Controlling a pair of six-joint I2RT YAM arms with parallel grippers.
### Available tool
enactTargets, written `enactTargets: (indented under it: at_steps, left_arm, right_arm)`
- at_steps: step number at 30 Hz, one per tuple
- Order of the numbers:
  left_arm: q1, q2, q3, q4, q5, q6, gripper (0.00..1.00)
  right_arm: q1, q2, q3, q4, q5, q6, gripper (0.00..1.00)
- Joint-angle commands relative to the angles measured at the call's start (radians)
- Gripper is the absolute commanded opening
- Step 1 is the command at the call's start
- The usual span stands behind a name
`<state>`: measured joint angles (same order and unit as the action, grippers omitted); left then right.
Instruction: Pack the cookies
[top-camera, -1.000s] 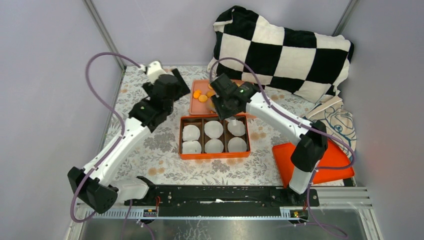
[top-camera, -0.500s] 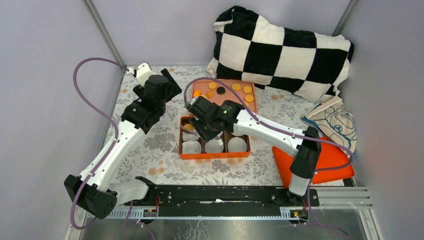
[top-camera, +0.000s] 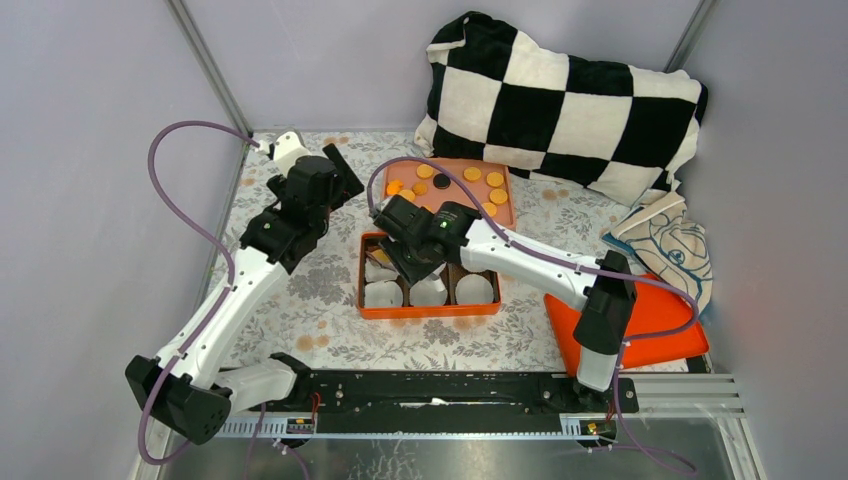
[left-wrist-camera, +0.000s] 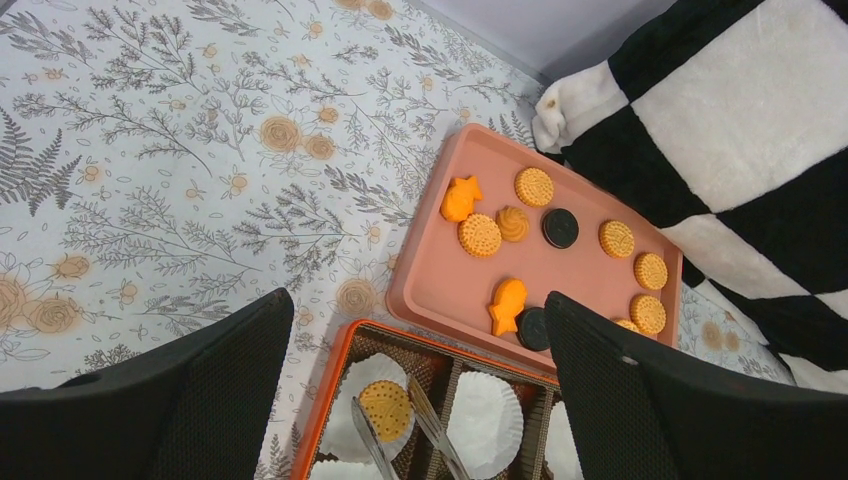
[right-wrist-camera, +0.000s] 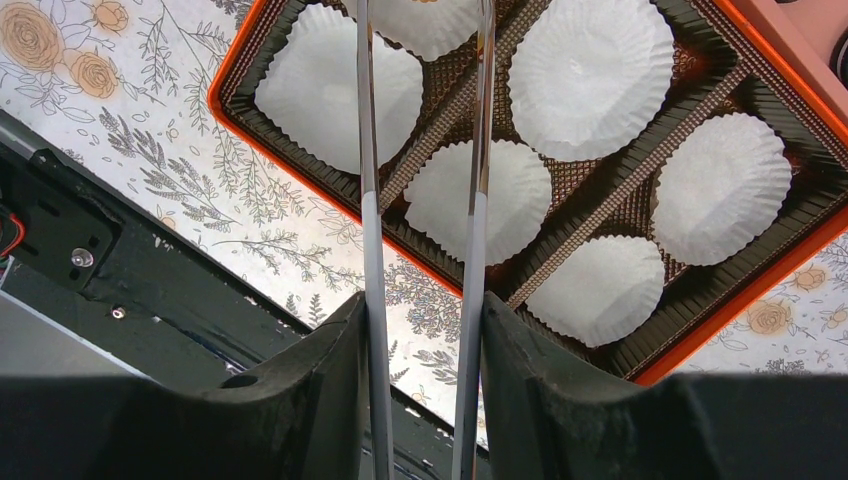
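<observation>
One round orange-yellow waffle-faced cookie (left-wrist-camera: 386, 410) lies flat in the white pleated paper liner (left-wrist-camera: 365, 375) of the far-left compartment of the orange rectangular box with dark dividers (left-wrist-camera: 318, 400). The prongs of the thin metal tongs (left-wrist-camera: 432, 425) stand one on each side of it. Whether they pinch it or have let go cannot be told. The right end effector (right-wrist-camera: 420, 305) is clamped on the tongs' shafts, which run a little apart. The other small cookies (left-wrist-camera: 616, 239), mostly orange-yellow rounds with two fish shapes and two black discs, lie on the flat pink tray (left-wrist-camera: 450, 290) just beyond the box. The left end effector (left-wrist-camera: 417, 303) hovers above with its fingers spread wide and empty, over the floral-cloth worktop (left-wrist-camera: 150, 150).

The step in hand looks like setting the first cookie into its liner. Next, the tongs probably need to open fully and lift straight up, so the light liner is not dragged out, before going to the tray.

Only the left wrist view shows the placed cookie and the tong tips. The right wrist view cuts the tips off but shows the grip and five bare liners. From overhead, the right arm largely covers that compartment.
</observation>
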<state>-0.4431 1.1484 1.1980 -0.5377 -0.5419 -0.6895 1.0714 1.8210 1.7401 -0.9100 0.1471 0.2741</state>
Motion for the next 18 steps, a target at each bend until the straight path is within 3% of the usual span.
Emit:
enactTargets:
  at_steps: [1,11,18]
  left_arm:
    - [0.000,-0.025,-0.014,0.034,-0.005,0.026,0.99]
    - [0.000,-0.032,-0.024,0.054,0.023,0.040,0.99]
    - [0.000,-0.037,-0.025,0.080,0.058,0.047,0.99]
  right_arm:
    - [-0.001,0.010,0.026,0.011,-0.002,0.006,0.45]
    - [-0.001,0.017,0.024,0.013,-0.004,0.008,0.54]
    - [-0.001,-0.010,0.078,0.013,0.127,-0.005,0.47]
